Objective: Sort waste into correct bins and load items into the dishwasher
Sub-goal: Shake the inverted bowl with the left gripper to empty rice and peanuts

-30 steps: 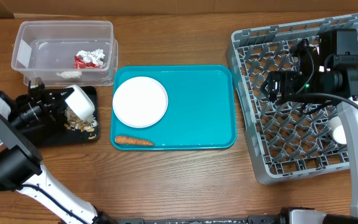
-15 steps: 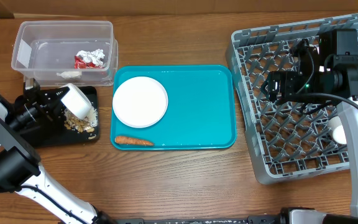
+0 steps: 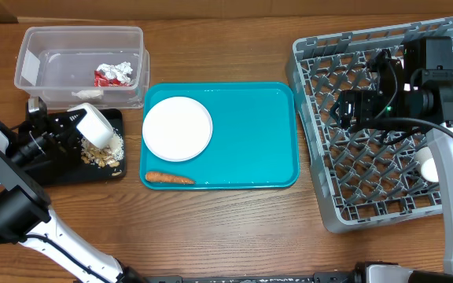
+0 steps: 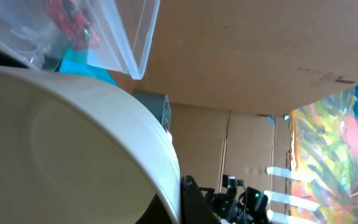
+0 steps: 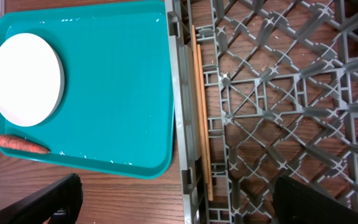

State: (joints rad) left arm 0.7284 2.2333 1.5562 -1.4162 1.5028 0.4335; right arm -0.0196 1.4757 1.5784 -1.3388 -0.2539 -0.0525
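My left gripper (image 3: 68, 126) is shut on the rim of a white bowl (image 3: 98, 126), tipped on its side over the black tray (image 3: 57, 171). Beige food scraps (image 3: 101, 156) lie in the tray under the bowl. The bowl (image 4: 73, 143) fills the lower left of the left wrist view, with one finger (image 4: 194, 199) against its rim. The clear tub (image 3: 77, 35) holds the red wrapper (image 3: 102, 78), silver foil (image 3: 121, 71) and white tissue (image 3: 85, 94). The white plate (image 3: 177, 128) and the carrot (image 3: 168, 178) lie on the teal tray (image 3: 250, 134). My right gripper (image 3: 344, 110) hangs open and empty over the grey dish rack (image 3: 321, 185). Chopsticks (image 5: 202, 112) lie along the rack's left edge.
A white dish (image 3: 429, 168) sits in the rack's right side, partly hidden by my right arm. The tub stands just behind the black tray. In the right wrist view the plate (image 5: 27, 79) and carrot (image 5: 20, 144) lie at the teal tray's left end.
My left gripper has shifted the tipped bowl slightly up and left over the black tray. The right arm has not moved.
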